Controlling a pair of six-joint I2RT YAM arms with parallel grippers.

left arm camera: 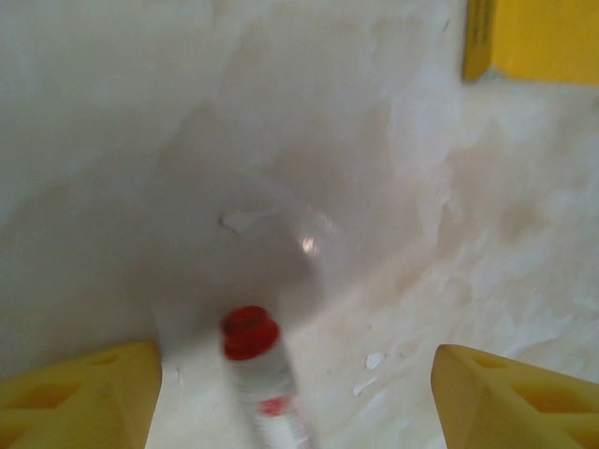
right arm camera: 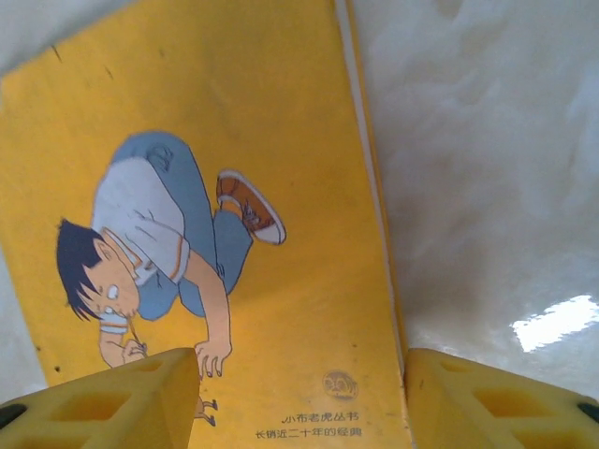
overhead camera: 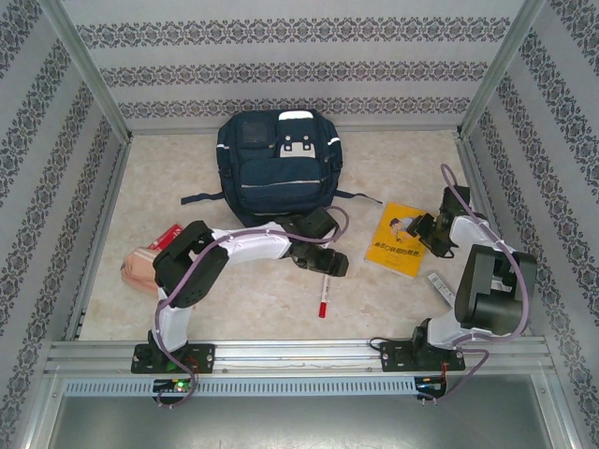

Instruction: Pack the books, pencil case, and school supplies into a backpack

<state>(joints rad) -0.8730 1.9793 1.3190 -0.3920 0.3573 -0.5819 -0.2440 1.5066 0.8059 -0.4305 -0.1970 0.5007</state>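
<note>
At the far left the peach pencil case [overhead camera: 138, 267] lies on the table [overhead camera: 234, 309], partly behind the left arm, with a small red thing [overhead camera: 169, 234] beside it that I cannot identify. The left gripper [left arm camera: 295, 379] hangs low over the marker pen [left arm camera: 250, 334]. Its jaws are apart with the red tail end between them, off centre, and they grip nothing. For a good pick I judge it should centre on the barrel, descend almost to the table and close across the pen, which may roll. The backpack [overhead camera: 276, 159] lies at the far side, and I cannot tell if it is unzipped. To the right the yellow book [right arm camera: 215, 215] lies flat. The right gripper [right arm camera: 299, 383] has its jaws apart astride the book's edge and holds nothing. Such a thin book is difficult to lift.
</note>
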